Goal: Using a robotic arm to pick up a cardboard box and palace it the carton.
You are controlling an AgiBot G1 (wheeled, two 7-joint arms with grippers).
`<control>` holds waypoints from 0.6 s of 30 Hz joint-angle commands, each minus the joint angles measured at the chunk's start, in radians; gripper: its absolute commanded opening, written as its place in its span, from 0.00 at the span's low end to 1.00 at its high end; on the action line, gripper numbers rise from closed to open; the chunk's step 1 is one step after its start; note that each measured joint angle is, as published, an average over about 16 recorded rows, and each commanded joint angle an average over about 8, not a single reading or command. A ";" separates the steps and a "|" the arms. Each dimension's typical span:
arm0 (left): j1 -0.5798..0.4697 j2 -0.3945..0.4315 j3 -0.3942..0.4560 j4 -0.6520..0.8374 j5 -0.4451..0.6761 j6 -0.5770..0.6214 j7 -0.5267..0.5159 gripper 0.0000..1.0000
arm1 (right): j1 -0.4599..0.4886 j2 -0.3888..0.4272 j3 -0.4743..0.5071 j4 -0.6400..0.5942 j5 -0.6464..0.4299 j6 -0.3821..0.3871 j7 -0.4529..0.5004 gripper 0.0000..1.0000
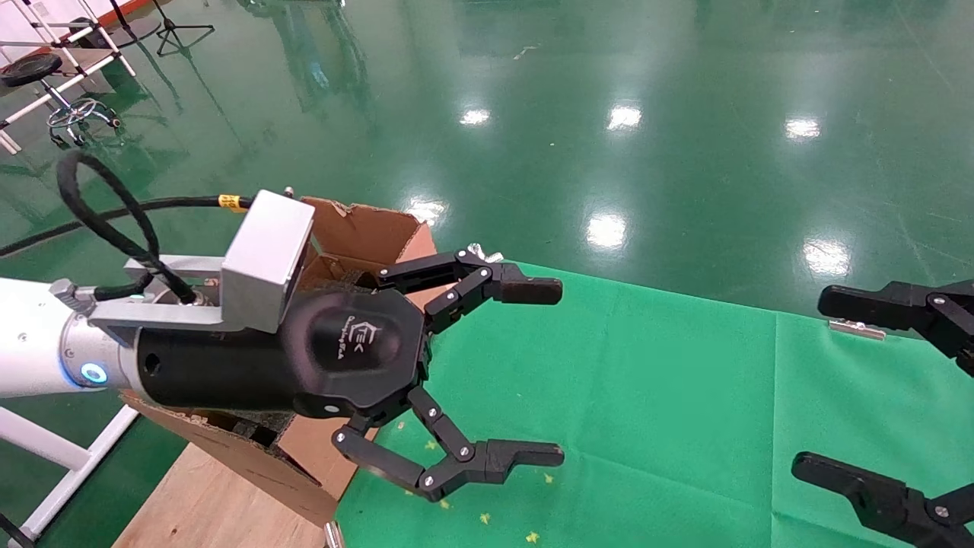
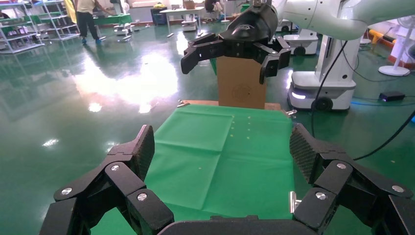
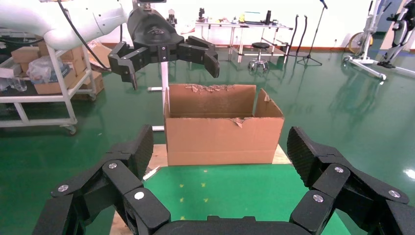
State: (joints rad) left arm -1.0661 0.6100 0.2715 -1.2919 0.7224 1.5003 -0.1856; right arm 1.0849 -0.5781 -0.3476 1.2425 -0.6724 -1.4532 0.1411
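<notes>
The robotic arm, my white left arm with a blue light ring (image 1: 93,373), holds its gripper (image 1: 544,371) open and empty beside the carton, above the green cloth. The large brown carton (image 1: 358,228) with ragged flaps stands at the table's left end; it also shows in the right wrist view (image 3: 220,137), where the left gripper (image 3: 164,54) hangs above it. A small brown cardboard box with a round mark (image 2: 242,88) stands upright at the table's far right end, behind my right gripper (image 2: 227,61). My right gripper (image 1: 822,384) is open and empty over the right side.
A green cloth (image 1: 647,396) covers the table, with a wooden board (image 1: 205,495) under the carton. A metal clip (image 1: 856,329) holds the cloth at the far edge. A cart with boxes (image 3: 49,73) stands beyond the carton. A white robot base (image 2: 323,88) stands beyond the right end.
</notes>
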 commanded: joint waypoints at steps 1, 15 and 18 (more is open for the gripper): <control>-0.002 0.000 0.002 0.002 0.002 -0.001 -0.001 1.00 | 0.000 0.000 0.000 0.000 0.000 0.000 0.000 1.00; -0.008 0.001 0.008 0.008 0.008 -0.005 -0.002 1.00 | 0.000 0.000 0.000 0.000 0.000 0.000 0.000 1.00; -0.009 0.001 0.009 0.009 0.009 -0.005 -0.002 1.00 | 0.000 0.000 0.000 0.000 0.000 0.000 0.000 1.00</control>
State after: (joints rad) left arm -1.0749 0.6111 0.2802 -1.2832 0.7308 1.4951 -0.1880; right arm 1.0849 -0.5781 -0.3476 1.2425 -0.6724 -1.4532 0.1411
